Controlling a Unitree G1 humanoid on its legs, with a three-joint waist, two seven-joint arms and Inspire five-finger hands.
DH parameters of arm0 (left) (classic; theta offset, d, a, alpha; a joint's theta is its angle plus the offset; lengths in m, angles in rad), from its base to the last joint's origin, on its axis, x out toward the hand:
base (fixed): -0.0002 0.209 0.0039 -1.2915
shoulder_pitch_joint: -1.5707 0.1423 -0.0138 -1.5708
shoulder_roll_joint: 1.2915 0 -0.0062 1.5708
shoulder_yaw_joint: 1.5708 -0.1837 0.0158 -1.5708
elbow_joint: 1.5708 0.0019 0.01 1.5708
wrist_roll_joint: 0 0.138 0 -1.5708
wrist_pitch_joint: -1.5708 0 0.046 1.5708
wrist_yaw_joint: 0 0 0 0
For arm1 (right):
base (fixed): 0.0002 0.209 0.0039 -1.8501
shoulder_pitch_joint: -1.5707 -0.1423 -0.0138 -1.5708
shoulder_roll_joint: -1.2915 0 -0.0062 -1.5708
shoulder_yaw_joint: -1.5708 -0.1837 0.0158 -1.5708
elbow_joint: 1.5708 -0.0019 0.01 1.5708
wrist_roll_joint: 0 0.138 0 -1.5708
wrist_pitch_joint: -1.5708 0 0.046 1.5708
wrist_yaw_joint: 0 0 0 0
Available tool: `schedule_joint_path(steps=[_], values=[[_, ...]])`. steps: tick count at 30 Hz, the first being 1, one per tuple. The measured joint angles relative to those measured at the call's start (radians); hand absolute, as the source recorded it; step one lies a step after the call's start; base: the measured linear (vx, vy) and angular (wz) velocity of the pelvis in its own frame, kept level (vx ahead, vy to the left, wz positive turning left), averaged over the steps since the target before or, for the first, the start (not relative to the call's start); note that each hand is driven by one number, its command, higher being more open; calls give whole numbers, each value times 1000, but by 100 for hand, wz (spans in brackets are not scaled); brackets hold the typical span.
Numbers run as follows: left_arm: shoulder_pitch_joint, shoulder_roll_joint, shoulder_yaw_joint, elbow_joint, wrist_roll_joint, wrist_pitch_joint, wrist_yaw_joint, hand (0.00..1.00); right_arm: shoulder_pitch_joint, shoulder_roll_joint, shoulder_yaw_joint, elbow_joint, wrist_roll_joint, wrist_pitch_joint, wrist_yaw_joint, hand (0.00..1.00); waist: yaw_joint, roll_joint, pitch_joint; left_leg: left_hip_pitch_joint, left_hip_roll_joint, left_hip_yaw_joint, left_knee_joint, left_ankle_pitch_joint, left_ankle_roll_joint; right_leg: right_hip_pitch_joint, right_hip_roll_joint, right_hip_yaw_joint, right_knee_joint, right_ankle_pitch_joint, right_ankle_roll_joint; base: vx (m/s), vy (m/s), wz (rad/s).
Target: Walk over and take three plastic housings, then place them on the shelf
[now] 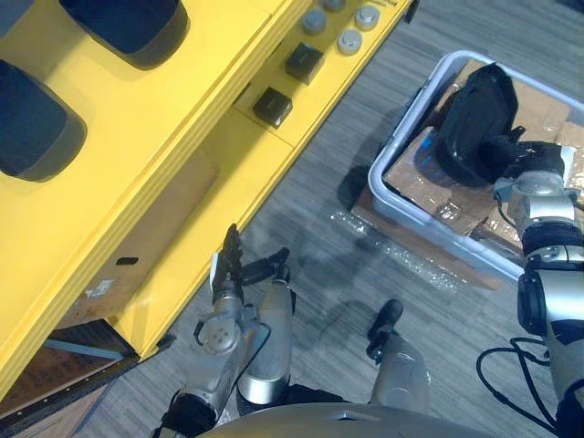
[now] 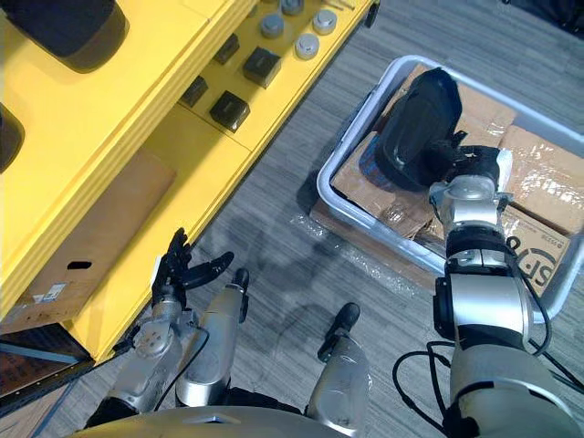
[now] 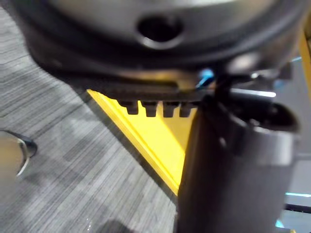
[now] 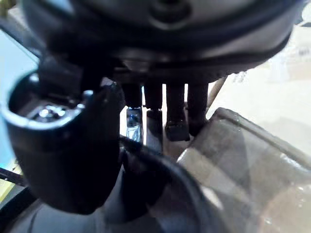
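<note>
A black plastic housing [image 1: 470, 114] stands tilted in a pale bin [image 1: 401, 137] on the floor at the right, resting on cardboard. My right hand [image 1: 516, 160] is on its near side; in the right wrist view the thumb [image 4: 63, 145] and fingers [image 4: 170, 121] close over the housing's dark rim [image 4: 160, 165]. Two more dark housings [image 1: 128, 27] [image 1: 27, 123] lie on top of the yellow shelf [image 1: 164, 119] at the left. My left hand [image 1: 233, 265] hangs open beside the shelf's lower edge, holding nothing, with its straight fingers [image 3: 150, 109] against yellow.
Small dark blocks [image 1: 272, 107] and grey round pieces [image 1: 349, 41] sit on a lower yellow ledge. A cardboard box [image 1: 137, 246] is tucked under the shelf. Clear plastic wrap [image 1: 392, 246] lies on the grey floor beside the bin.
</note>
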Motion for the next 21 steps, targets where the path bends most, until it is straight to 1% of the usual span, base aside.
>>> schedule_joint_path(steps=[2, 5, 7, 10, 12, 13, 14, 15, 17, 18, 20, 21], values=[[38, 7, 6, -26, 0, 0, -13, 100, 5, 1, 42, -7, -40, -13, 10, 0, -8, -18, -7, 8, 0, 5, -15, 8, -2, 1, 0, 1, -7, 0, 0, 0, 0, 0], [62, 9, 8, -61, 0, -1, -26, 100, 39, 1, 64, -22, -80, -16, 11, 0, -18, -28, -6, 21, 0, 10, -29, 13, -2, 12, 2, 1, -21, 7, 0, 5, 4, -1], [71, 9, 15, -98, 2, -3, -37, 100, 79, 2, 87, -34, -112, -6, -17, 0, -27, -32, -6, 34, 1, 14, -42, 15, -3, 25, 4, 3, -37, 14, 0, 20, 15, -4], [71, 15, 20, -138, 6, -6, -46, 100, 104, 2, 87, -76, -137, 2, -50, 0, -46, -42, -4, 41, 3, 18, -50, 19, -4, 31, 10, 8, -54, 25, -1, 13, 3, -7], [72, 18, 30, -176, 6, -6, -63, 100, 164, 3, 82, -170, -193, -1, -83, 0, -55, -55, 1, 79, 9, 44, -70, 21, -4, 53, 14, 26, -77, 35, -1, 35, 8, -25], [72, 18, 34, -186, 6, -7, -69, 100, 178, 3, 82, -194, -197, -1, -88, 0, -62, -58, 0, 88, 9, 49, -76, 21, -4, 58, 14, 28, -81, 36, -1, 41, 7, -20], [71, 20, 40, -217, 6, -7, -84, 100, 226, 4, 82, -258, -241, -2, -95, 0, -75, -67, -1, 105, 12, 59, -86, 21, -4, 70, 17, 35, -92, 39, -2, 28, 4, -21], [68, 24, 44, -238, 6, -7, -92, 100, 251, 9, 79, -293, -265, -3, -99, 0, -79, -77, 1, 119, 15, 70, -95, 21, -5, 74, 19, 43, -99, 43, -4, 32, 3, -23], [58, 32, 47, -259, 6, -7, -105, 100, 277, 30, 64, -332, -288, -3, -108, 0, -99, -86, 4, 132, 20, 73, -97, 21, -6, 88, 25, 48, -112, 48, -5, 27, -2, -15], [37, 39, 44, -261, 9, -6, -116, 100, 299, 46, 58, -350, -314, -4, -131, 0, -107, -91, 3, 148, 24, 82, -101, 19, -7, 102, 30, 54, -122, 52, -7, 23, 3, -24], [7, 48, 47, -279, 40, -6, -126, 100, 321, 64, 53, -373, -349, -6, -160, 0, -112, -99, 6, 170, 33, 104, -108, 15, -11, 107, 36, 74, -124, 55, -8, 2, 6, -27], [-7, 55, 47, -300, 40, -6, -131, 100, 336, 73, 45, -394, -350, -7, -182, 0, -123, -102, 5, 172, 36, 105, -109, 15, -12, 109, 40, 75, -128, 57, -10, -18, -2, -12]])
